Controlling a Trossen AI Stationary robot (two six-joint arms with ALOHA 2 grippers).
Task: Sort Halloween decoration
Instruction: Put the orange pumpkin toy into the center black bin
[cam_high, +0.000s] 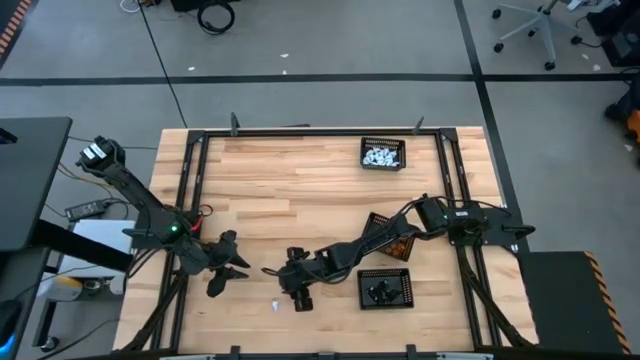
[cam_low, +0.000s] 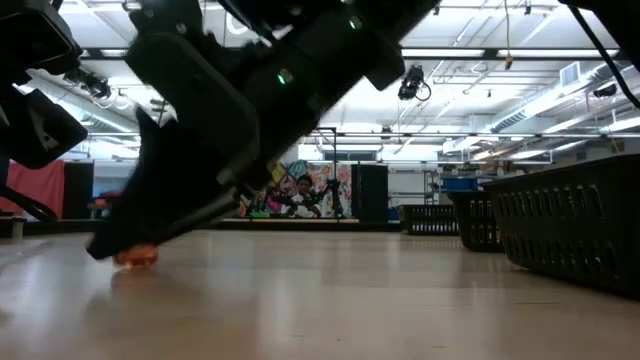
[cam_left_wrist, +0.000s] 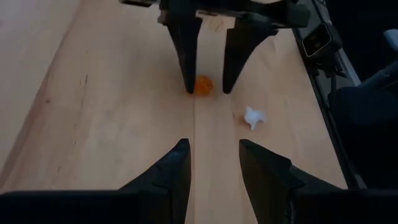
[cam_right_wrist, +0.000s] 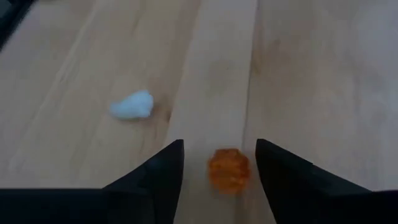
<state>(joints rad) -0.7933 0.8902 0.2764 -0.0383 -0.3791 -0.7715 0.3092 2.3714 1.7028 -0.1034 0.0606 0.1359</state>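
Three black mesh trays are seen on the wooden desk (cam_high: 300, 185) in the overhead view. The tray at the far edge (cam_high: 383, 153) is filled with white figures (cam_high: 381, 156). A second tray (cam_high: 392, 243), partly hidden under the right arm, shows orange pieces inside; how many cannot be told. The third tray (cam_high: 385, 289), near the front edge, holds black figures (cam_high: 380, 291).

The right hand (cam_right_wrist: 219, 163) is lowered to the desk left of the two nearer trays. Its fingers are spread, and an orange figure (cam_right_wrist: 229, 169) is seen on the wood between the tips, with a gap visible on both sides. In the view from the left wrist the same orange figure (cam_left_wrist: 203, 85) lies between the two dark tips of the right hand (cam_left_wrist: 206, 87). In the table-level view an orange spot (cam_low: 136, 256) is seen on the desk under the tip of the dark arm.

A white figure (cam_right_wrist: 132, 105) lies loose on the desk near the orange one, apart from it; it is also seen from the left wrist (cam_left_wrist: 253, 117) and as a small white speck from overhead (cam_high: 274, 302).

The left hand (cam_left_wrist: 212, 163) is held near the desk's left front, pointed toward the right hand. Its fingers are parted and nothing is seen between them.
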